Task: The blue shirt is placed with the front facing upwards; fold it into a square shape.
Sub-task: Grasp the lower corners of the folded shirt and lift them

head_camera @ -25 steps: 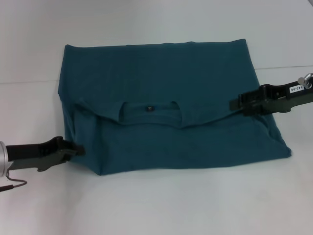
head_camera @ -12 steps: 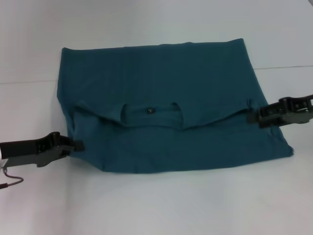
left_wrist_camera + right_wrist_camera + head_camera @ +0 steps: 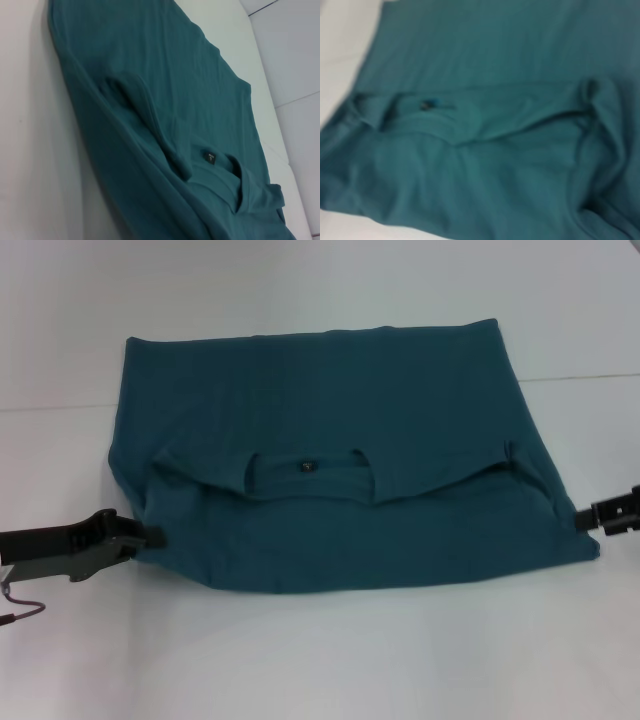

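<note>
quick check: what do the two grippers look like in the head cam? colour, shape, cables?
Left gripper: matte black, blocky body narrowing to a slim tip, with a thin dark cable looping beneath its arm. Right gripper: also black, only its tip shows at the picture's edge; no cable or marking visible.

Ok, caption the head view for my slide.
Folded blue shirt on a white table, left gripper at its left edge, right gripper at its right corner.

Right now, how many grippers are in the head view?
2. The left gripper sits at the blue shirt's near left edge, on the robot's left. The right gripper is at the shirt's near right corner, mostly cut off by the frame edge.
</note>
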`<action>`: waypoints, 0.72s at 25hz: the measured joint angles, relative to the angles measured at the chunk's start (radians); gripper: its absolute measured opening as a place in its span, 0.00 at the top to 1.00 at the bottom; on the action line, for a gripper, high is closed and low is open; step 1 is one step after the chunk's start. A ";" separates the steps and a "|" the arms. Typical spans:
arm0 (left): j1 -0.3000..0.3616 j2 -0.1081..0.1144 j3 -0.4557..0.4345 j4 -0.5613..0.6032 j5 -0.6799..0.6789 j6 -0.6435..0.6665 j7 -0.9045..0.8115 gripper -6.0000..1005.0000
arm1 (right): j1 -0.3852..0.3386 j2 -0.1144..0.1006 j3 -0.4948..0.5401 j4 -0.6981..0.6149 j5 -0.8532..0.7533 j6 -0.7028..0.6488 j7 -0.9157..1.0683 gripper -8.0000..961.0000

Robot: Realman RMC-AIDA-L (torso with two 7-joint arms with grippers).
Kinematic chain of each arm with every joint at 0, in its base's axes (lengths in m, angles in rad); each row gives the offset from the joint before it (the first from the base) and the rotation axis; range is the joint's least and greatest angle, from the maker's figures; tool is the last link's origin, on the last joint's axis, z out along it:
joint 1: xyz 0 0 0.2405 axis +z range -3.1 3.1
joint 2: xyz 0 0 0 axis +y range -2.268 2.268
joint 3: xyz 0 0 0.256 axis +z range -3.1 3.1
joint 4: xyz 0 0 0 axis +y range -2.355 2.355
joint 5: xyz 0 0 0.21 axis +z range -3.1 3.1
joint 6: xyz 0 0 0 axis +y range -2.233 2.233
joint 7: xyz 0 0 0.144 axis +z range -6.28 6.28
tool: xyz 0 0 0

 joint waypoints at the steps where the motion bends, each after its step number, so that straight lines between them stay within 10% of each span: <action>1: 0.000 0.000 0.000 0.000 0.000 0.000 0.000 0.96 | 0.000 0.004 0.001 0.000 -0.018 0.010 -0.014 0.39; 18: 0.003 -0.006 0.000 -0.002 0.000 -0.015 -0.010 0.95 | 0.018 0.086 -0.007 -0.001 -0.182 0.193 -0.109 0.39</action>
